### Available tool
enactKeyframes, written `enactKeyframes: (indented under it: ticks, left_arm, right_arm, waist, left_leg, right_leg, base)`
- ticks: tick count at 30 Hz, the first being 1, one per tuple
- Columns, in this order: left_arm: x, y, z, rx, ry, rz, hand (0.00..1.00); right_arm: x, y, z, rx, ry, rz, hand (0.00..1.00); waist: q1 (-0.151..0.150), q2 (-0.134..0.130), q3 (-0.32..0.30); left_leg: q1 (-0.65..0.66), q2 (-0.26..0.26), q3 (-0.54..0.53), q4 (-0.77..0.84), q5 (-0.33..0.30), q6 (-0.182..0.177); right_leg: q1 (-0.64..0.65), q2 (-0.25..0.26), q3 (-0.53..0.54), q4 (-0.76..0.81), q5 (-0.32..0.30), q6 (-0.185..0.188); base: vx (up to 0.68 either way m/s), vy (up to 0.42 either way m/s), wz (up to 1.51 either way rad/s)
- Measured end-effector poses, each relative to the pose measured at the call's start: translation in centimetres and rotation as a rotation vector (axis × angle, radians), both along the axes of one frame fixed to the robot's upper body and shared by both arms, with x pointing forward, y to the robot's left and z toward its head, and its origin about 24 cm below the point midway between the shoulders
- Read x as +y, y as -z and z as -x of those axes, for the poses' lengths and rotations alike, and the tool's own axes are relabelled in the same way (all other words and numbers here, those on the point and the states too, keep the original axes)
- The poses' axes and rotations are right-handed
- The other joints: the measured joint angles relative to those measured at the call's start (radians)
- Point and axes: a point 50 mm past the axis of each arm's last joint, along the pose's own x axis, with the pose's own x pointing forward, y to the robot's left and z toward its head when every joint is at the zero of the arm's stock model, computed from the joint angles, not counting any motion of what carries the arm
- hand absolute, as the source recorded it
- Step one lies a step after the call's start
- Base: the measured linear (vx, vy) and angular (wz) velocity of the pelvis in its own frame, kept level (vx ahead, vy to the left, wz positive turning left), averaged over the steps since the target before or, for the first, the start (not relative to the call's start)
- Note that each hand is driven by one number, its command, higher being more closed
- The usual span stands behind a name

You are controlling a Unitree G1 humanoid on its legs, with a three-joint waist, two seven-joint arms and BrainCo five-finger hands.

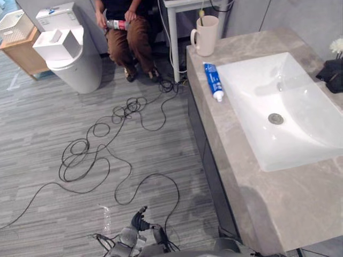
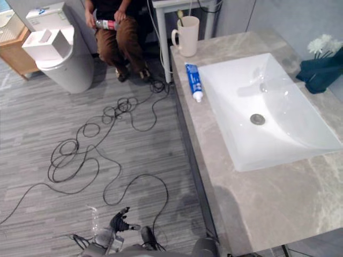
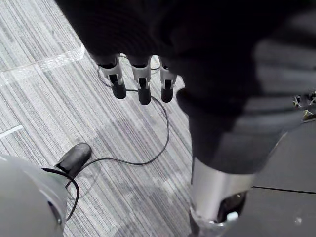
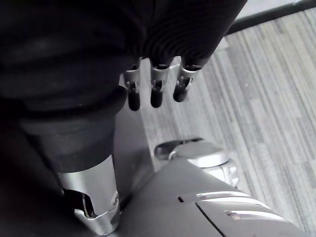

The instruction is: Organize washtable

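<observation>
A blue toothpaste tube [image 1: 213, 80] lies on the grey stone washtable [image 1: 289, 203], just left of the white sink basin [image 1: 300, 134]. At the counter's far left corner stands a cream mug [image 1: 206, 35] with a toothbrush in it. My left hand [image 1: 136, 230] hangs low over the floor, left of the washtable and far from the tube. Its fingers [image 3: 143, 86] are straight and hold nothing. In the right wrist view my right hand [image 4: 155, 89] also hangs down beside my body, fingers relaxed and empty.
A person [image 1: 128, 37] sits at the back holding a small bottle. A white bin [image 1: 75, 64] with a box on top and a wooden cabinet [image 1: 21, 51] stand at the far left. A dark vase with white flowers [image 1: 333, 69] sits on the counter's right.
</observation>
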Motion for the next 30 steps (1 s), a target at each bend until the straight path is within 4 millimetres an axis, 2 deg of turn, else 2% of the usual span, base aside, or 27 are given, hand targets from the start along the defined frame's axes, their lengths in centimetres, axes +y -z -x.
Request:
enactKeyframes:
  ticks: [7, 12, 18, 20, 22, 23, 24, 25, 26, 27, 29, 30]
  left_arm:
    - [0.4, -0.4, -0.9, -0.023, -0.002, -0.01, 0.0]
    - [0.8, -0.4, -0.8, -0.021, -0.002, -0.021, 0.0]
    - [1.8, -0.3, -0.4, -0.004, -0.003, -0.049, 0.0]
    - [2.2, -0.4, -0.5, -0.007, 0.0, -0.061, 0.0]
    - [2.8, -0.5, -0.4, -0.003, 0.004, -0.083, 0.0]
    - [3.0, -0.5, -0.4, -0.001, 0.004, -0.088, 0.0]
    - [3.0, -0.5, -0.4, 0.0, 0.006, -0.092, 0.0]
    - [3.0, -0.5, -0.5, -0.003, 0.01, -0.095, 0.0]
    - [3.2, -0.6, -0.5, -0.005, 0.01, -0.102, 0.0]
    - [3.4, -0.6, -0.6, -0.006, 0.008, -0.107, 0.0]
    - [3.7, -1.0, -1.3, -0.025, 0.01, -0.121, 0.0]
    - [3.7, -1.0, -1.3, -0.028, 0.01, -0.122, 0.0]
  right_arm:
    - [1.1, 0.1, -0.6, -0.022, -0.011, -0.024, 0.0]
    - [1.4, 0.3, 0.0, -0.001, 0.001, -0.034, 0.0]
    - [1.9, 0.4, 0.2, 0.002, 0.002, -0.047, 0.0]
    - [2.1, 0.4, 0.0, -0.005, 0.002, -0.053, 0.0]
    - [2.4, 0.4, -0.4, -0.014, 0.003, -0.059, 0.0]
    - [2.3, 0.4, -0.4, -0.015, 0.004, -0.058, 0.0]
    - [2.1, 0.3, -0.6, -0.02, 0.006, -0.051, 0.0]
    - [1.9, 0.2, -0.7, -0.024, 0.009, -0.043, 0.0]
    - [1.6, 0.0, -1.0, -0.037, 0.004, -0.034, 0.0]
    - [1.6, 0.0, -1.2, -0.044, 0.0, -0.033, 0.0]
    - [1.6, -0.1, -1.4, -0.053, -0.012, -0.024, 0.0]
    - [1.6, -0.2, -1.5, -0.055, -0.015, -0.022, 0.0]
  waist:
    - [-0.002, -0.042, 0.027]
    - [-0.001, -0.06, 0.037]
    - [0.0, -0.084, 0.035]
    - [0.0, -0.097, 0.037]
    - [0.001, -0.115, 0.043]
    - [0.003, -0.113, 0.044]
    - [0.005, -0.093, 0.054]
    - [0.005, -0.081, 0.057]
    - [0.013, -0.059, 0.056]
    - [0.014, -0.055, 0.056]
    - [0.013, -0.055, 0.056]
    - [0.011, -0.055, 0.056]
  left_leg:
    - [-0.009, -0.002, -0.009, -0.02, 0.015, -0.004]
    - [-0.011, -0.009, -0.065, -0.024, 0.034, 0.005]
    - [-0.047, -0.017, -0.079, -0.022, 0.033, 0.008]
    - [-0.091, -0.021, -0.075, 0.021, 0.017, 0.026]
    - [-0.155, -0.009, -0.059, 0.146, -0.054, 0.034]
    - [-0.182, 0.002, -0.053, 0.208, -0.093, 0.034]
    - [-0.212, 0.031, -0.047, 0.283, -0.144, 0.033]
    - [-0.217, 0.047, -0.044, 0.305, -0.162, 0.032]
    - [-0.215, 0.084, -0.017, 0.329, -0.182, 0.033]
    - [-0.214, 0.097, -0.006, 0.333, -0.183, 0.032]
    - [-0.2, 0.107, 0.03, 0.327, -0.18, 0.034]
    - [-0.197, 0.107, 0.037, 0.326, -0.18, 0.035]
  right_leg:
    - [-0.008, 0.004, -0.007, 0.0, -0.001, -0.001]
    - [0.026, -0.006, -0.057, 0.003, -0.006, -0.003]
    - [0.003, -0.019, -0.085, 0.033, -0.041, 0.016]
    - [-0.016, -0.027, -0.071, 0.031, -0.041, 0.022]
    - [-0.027, -0.046, -0.056, 0.017, -0.017, 0.047]
    - [-0.029, -0.048, -0.04, 0.012, 0.003, 0.049]
    - [-0.03, -0.034, -0.014, 0.018, 0.031, 0.057]
    - [-0.032, -0.021, -0.003, 0.019, 0.053, 0.059]
    - [-0.056, 0.008, 0.023, 0.03, 0.11, 0.041]
    - [-0.07, 0.019, 0.025, 0.044, 0.126, 0.03]
    - [-0.125, 0.032, -0.019, 0.105, 0.159, -0.013]
    - [-0.132, 0.032, -0.04, 0.117, 0.163, -0.019]
  base:
    - [0.01, -0.019, 0.02]
    - [-0.03, 0.001, 0.33]
    - [-0.07, 0.022, 0.24]
    - [0.03, 0.027, 0.09]
    - [0.08, 0.022, -0.16]
    - [0.1, 0.018, -0.32]
    - [0.09, 0.028, -0.35]
    - [0.11, 0.079, -0.67]
    - [0.1, 0.084, -0.67]
    - [0.12, 0.109, -0.74]
    - [0.12, 0.084, -0.4]
    - [0.11, 0.077, -0.22]
